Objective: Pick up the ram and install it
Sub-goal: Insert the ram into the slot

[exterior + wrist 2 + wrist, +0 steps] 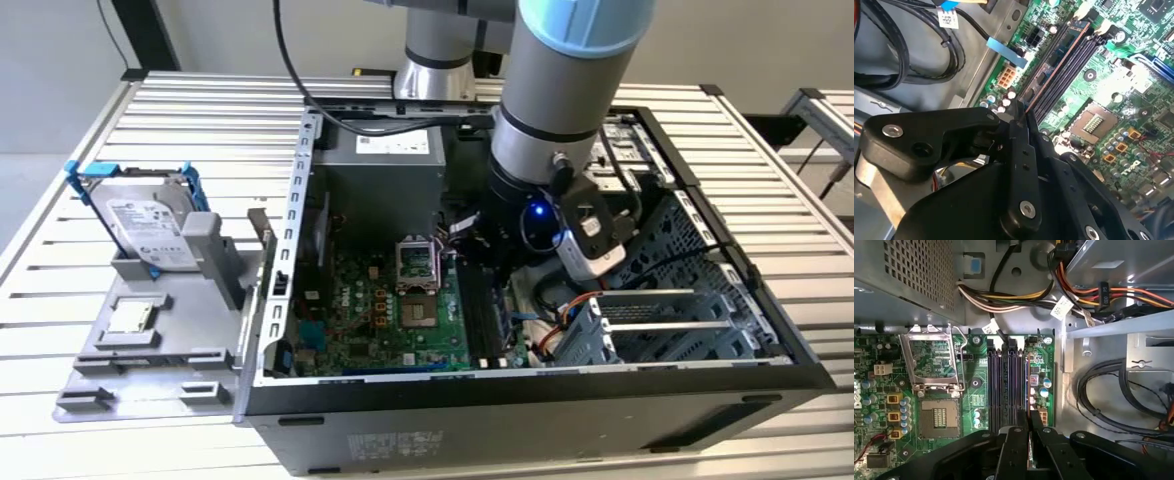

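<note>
My gripper (498, 262) is down inside the open computer case, over the motherboard (387, 320). In both wrist views its black fingers (1021, 145) are shut on the ram (1056, 64), a thin stick seen edge-on with a copper-coloured edge. The ram (1027, 390) runs lengthwise over the black memory slots (1004, 385), in line with the slot nearest the board's edge. I cannot tell whether it sits in the slot or just above it. My gripper (1029, 424) holds the ram near its middle, and its fingers hide that part.
A CPU socket (939, 420) lies beside the slots. Black cables (1114, 395) and a wire bundle (1004, 297) sit close by. A drive cage (667, 310) and the power supply (380, 165) hem in the arm. A hard drive in a blue frame (140, 215) stands outside the case.
</note>
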`<state>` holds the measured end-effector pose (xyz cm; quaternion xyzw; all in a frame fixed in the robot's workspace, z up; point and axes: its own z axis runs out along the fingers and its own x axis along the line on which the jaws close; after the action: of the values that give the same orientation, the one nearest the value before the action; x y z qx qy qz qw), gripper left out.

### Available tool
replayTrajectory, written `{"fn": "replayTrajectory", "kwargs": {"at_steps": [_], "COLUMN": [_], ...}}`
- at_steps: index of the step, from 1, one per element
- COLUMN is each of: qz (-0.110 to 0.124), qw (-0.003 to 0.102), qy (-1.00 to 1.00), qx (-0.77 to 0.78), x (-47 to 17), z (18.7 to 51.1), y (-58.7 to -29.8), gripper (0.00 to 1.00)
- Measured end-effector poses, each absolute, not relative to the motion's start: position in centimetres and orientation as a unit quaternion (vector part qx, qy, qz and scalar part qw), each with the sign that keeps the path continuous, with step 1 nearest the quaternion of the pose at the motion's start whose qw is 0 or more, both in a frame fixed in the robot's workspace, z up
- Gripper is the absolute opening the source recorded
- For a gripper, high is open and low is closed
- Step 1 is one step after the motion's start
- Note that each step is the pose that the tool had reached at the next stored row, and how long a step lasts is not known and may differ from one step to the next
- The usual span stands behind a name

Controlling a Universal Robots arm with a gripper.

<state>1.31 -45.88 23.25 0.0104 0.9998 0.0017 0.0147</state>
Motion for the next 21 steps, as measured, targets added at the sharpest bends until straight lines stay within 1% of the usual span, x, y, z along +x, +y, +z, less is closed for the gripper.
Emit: {"fn": "replayTrajectory", "kwargs": {"at_steps": [4,21], "qz": [0.002,0.000], "qw": [0.013,0.013], "qy": [1.000,1.000], "qx": [0.010,0.009], "x": [1.31,1.17], "z": [22.79,22.44], "y": [-45.90,-45.90], "gripper": [0.00,0.00]}}
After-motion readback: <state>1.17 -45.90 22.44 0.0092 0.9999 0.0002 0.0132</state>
